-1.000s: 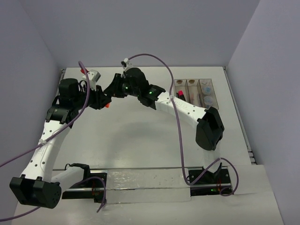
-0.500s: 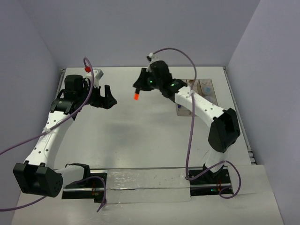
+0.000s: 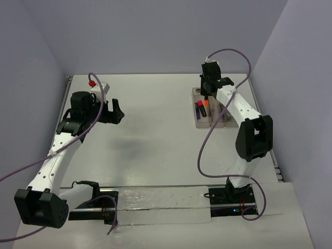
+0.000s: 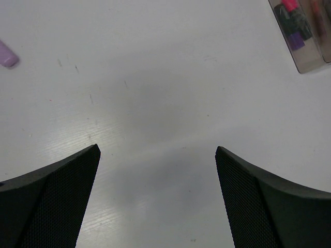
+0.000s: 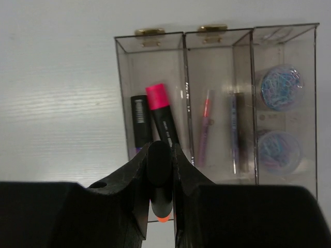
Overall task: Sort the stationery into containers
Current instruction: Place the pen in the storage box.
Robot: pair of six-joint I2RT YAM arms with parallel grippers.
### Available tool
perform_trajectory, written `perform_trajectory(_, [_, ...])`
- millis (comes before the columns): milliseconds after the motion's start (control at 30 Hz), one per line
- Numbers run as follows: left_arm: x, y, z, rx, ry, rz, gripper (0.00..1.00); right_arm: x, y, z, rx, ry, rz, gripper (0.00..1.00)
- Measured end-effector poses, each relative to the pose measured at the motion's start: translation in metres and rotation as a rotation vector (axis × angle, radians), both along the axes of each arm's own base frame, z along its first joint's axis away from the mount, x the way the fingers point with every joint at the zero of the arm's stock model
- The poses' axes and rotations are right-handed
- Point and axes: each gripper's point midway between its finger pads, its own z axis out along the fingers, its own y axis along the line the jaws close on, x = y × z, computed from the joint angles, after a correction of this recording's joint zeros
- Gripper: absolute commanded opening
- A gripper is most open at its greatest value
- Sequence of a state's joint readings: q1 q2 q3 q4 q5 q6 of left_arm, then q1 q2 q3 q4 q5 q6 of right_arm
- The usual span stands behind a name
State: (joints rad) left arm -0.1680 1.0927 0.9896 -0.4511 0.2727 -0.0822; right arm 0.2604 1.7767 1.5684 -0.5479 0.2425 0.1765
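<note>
Two highlighters point(image 5: 156, 97) inside leftmost bin point(image 5: 150, 36)

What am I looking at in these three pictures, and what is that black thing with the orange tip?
Two white robot arms are bolted to a table. One picture looks down from above; the other two come from a camera on each wrist. The left gripper is open and empty. The right gripper pinches an orange-tipped highlighter by three joined clear bins. Seen from that wrist, the left bin holds a pink-capped highlighter and a black one, the middle thin sticks, the right two round pots.
</note>
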Motion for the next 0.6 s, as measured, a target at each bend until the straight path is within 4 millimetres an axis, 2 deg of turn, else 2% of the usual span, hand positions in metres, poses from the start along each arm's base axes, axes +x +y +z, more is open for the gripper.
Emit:
perform_trajectory(167, [0.002,0.005,-0.013,0.019,0.008,0.021,0.99,0.005,-0.011,-0.041,-0.092,0.091,-0.009,0.14])
perform_trajectory(267, [0.001,0.007,-0.023,0.032,0.028,0.030,0.99,0.004,-0.012,-0.063,-0.114,0.143,-0.001,0.20])
perform_trajectory(333, [0.003,0.008,-0.025,0.038,0.032,0.037,0.99,0.003,-0.011,-0.071,-0.118,0.163,0.005,0.38])
perform_trajectory(367, [0.005,0.009,-0.026,0.040,0.032,0.042,0.99,0.003,-0.010,-0.072,-0.116,0.168,0.010,0.56])
perform_trajectory(400, [0.006,0.010,-0.027,0.042,0.034,0.046,0.99,0.003,-0.010,-0.072,-0.117,0.169,0.016,0.61])
perform_trajectory(500, [0.009,0.012,-0.033,0.051,0.047,0.058,0.99,0.003,-0.008,-0.072,-0.108,0.168,0.026,0.67])
perform_trajectory(600, [0.012,0.015,-0.038,0.057,0.061,0.075,0.99,0.003,-0.007,-0.073,-0.104,0.171,0.030,0.68])
